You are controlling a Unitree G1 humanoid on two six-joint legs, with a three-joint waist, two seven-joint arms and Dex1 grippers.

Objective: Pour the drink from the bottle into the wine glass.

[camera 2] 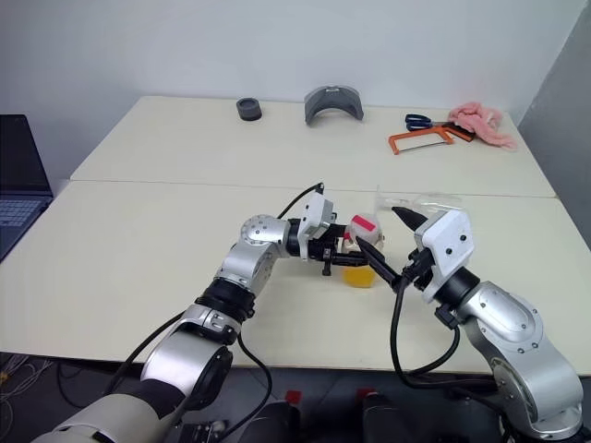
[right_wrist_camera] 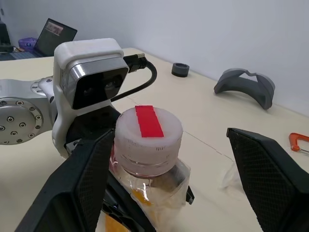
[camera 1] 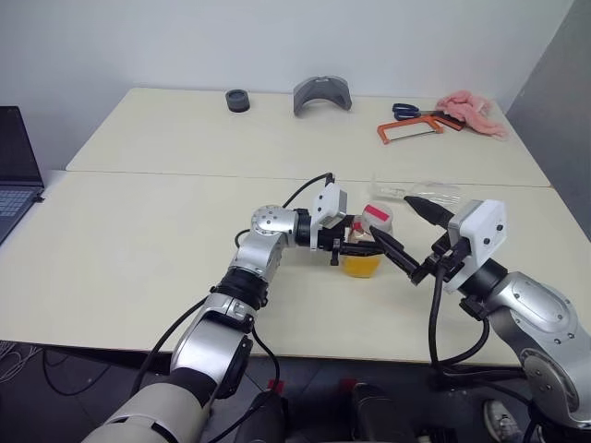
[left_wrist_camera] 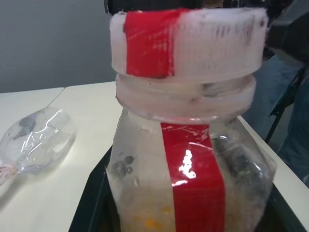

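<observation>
Left hand (camera 1: 355,242), reaching across from the robot's left, is clamped on the bottle (camera 1: 367,242), which is held upright in the air above the front worktop (camera 1: 138,268). The drink (camera 1: 361,265) fills the bottle's lower part; a red strip runs up its side and over the pale cap (right_wrist_camera: 147,131), which is still on. Right hand (right_wrist_camera: 169,188) sits at the bottle's other side with its fingers (right_wrist_camera: 270,183) spread wide, one on either side of the cap and holding nothing. The wine glass (camera 1: 420,192) lies on its side on the worktop just behind the bottle, apart from both hands. On the rear worktop: a black ring (camera 1: 238,100), a grey curved part (camera 1: 322,94), an orange hacksaw (camera 1: 409,131), blue-handled scissors (camera 1: 416,112) and a pink cloth (camera 1: 473,112). A laptop (camera 1: 17,171) is at the far left.
</observation>
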